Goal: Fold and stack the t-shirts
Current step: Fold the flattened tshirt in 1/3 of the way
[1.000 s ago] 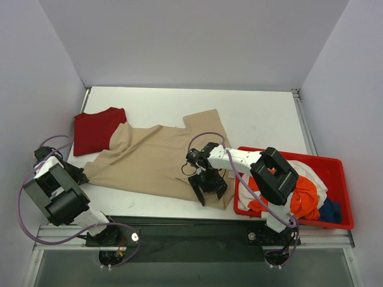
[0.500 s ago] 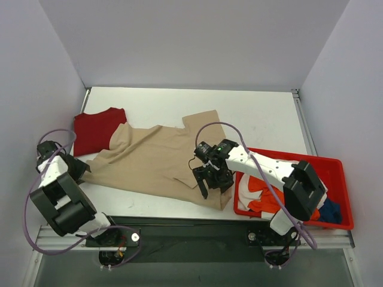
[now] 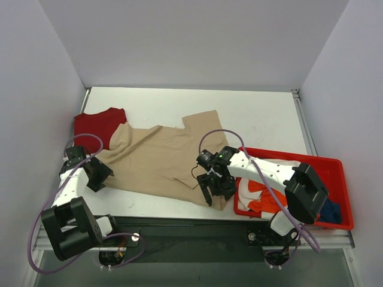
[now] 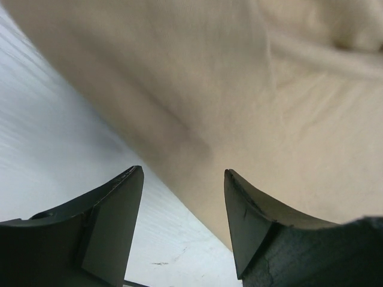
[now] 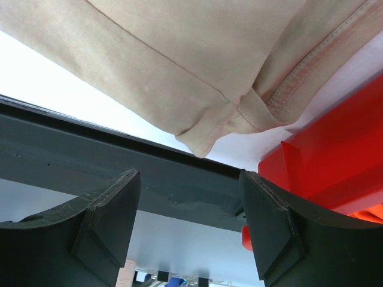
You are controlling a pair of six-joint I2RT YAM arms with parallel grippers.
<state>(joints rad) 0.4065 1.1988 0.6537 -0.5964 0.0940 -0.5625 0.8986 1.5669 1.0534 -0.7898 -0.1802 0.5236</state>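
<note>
A large beige t-shirt (image 3: 158, 158) lies spread across the middle of the table, with a dark red t-shirt (image 3: 96, 122) partly under its far left shoulder. My left gripper (image 3: 100, 177) is open at the beige shirt's left edge. In the left wrist view the beige cloth (image 4: 251, 101) fills the space above the left gripper (image 4: 182, 179), with nothing between the fingers. My right gripper (image 3: 216, 194) is open over the shirt's near right corner (image 5: 203, 140). The right gripper (image 5: 188, 179) holds nothing. Orange (image 3: 263, 203), white (image 3: 246, 190) and blue (image 3: 330, 210) t-shirts lie in the bin.
A red plastic bin (image 3: 335, 164) stands at the near right, and its wall (image 5: 341, 143) is close beside my right fingers. The table's dark front edge (image 5: 119, 155) runs just below the shirt corner. Walls close in the left, back and right sides.
My left gripper has opened, let go of the beige shirt's left edge and swung right towards it. The right gripper shifted slightly right and up, staying open.
</note>
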